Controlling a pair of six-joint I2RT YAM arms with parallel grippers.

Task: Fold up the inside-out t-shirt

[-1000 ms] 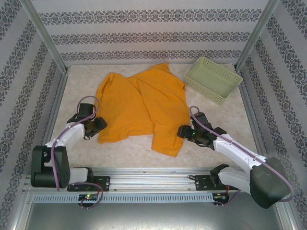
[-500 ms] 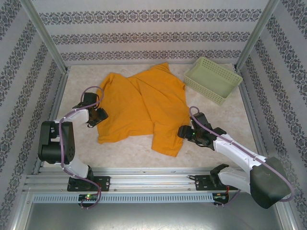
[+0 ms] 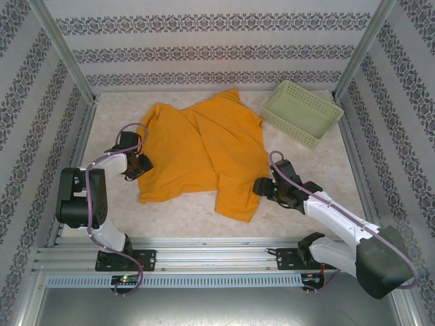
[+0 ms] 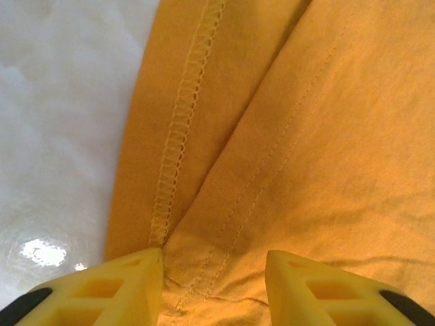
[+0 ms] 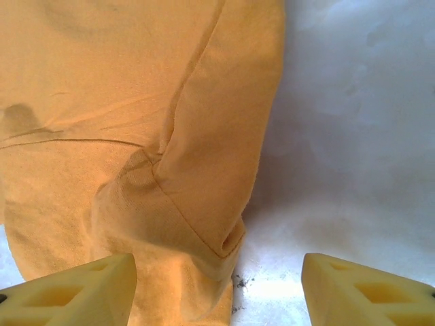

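The orange t-shirt (image 3: 200,153) lies spread but rumpled across the middle of the pale table (image 3: 183,214). Its seams show, and one flap hangs down toward the near side. A pale green basket (image 3: 301,112) sits in the far right corner, just beside the shirt.

The left fingers (image 4: 102,292) are low at the shirt's left edge and partly open. A stitched seam and a little cloth lie in the gap between them, and they don't look pinched on it. The right fingers (image 5: 75,288) stand wide open at the shirt's right edge, holding nothing. One is over a folded flap of cloth, the other over bare table.
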